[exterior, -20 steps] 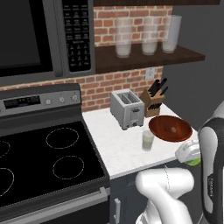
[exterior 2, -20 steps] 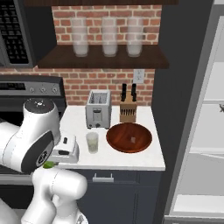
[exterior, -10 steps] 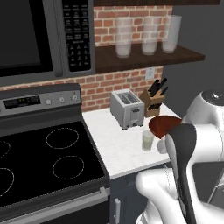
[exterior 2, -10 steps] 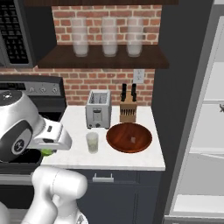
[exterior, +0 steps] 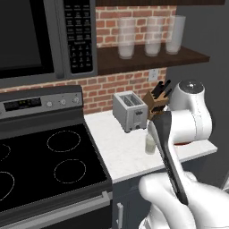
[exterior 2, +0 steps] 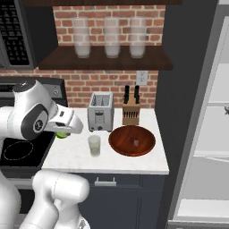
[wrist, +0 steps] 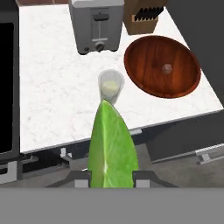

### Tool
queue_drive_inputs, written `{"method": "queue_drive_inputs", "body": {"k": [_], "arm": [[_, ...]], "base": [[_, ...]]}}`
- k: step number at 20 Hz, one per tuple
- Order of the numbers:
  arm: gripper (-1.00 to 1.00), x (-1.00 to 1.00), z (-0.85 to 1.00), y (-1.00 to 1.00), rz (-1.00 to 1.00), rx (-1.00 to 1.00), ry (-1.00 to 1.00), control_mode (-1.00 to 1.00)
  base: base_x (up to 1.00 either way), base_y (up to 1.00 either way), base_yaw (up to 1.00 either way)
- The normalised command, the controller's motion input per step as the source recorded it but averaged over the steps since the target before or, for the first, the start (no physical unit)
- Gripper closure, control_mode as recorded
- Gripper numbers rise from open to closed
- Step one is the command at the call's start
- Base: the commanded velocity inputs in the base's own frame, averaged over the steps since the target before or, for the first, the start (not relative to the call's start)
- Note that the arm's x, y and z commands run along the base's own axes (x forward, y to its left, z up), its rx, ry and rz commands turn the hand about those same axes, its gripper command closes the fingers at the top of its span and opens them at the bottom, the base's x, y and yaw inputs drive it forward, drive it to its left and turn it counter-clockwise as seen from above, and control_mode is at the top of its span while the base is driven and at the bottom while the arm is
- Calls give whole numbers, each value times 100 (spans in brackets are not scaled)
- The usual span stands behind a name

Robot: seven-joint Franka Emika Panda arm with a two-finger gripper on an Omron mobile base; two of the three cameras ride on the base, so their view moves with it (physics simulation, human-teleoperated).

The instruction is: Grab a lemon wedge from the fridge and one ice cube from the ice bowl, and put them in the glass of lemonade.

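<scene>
While the end effector [wrist: 111, 183] grips one lemon wedge [wrist: 112, 148], one ice cube [wrist: 166, 68] sits bowled.

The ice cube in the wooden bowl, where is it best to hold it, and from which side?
Probably straight down from above, fingers on two opposite flat faces: the ice cube lies alone mid-bowl, and the raised rim blocks sideways approach.

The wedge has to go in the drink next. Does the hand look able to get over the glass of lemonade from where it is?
Probably yes. The hand, shut on the lemon wedge, hangs in front of the glass of lemonade, which stands open-topped on the counter; toaster and ice bowl stand apart from it.
</scene>
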Motion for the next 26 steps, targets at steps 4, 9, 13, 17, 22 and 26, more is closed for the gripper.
{"method": "queue_drive_inputs", "body": {"k": [4,9,13,17,22,26], "arm": [[100,60,1,-26,-8,4,6,-100],[100,44,-72,-18,-2,11,2,-100],[100,40,-75,-8,0,7,10,-100],[100,22,-16,0,0,1,3,-100],[100,29,-1,0,0,-1,3,-100],[100,23,-14,0,0,0,0,-100]], "base": [[0,0,0],[0,0,0],[0,0,0],[0,0,0],[0,0,0],[0,0,0]]}}
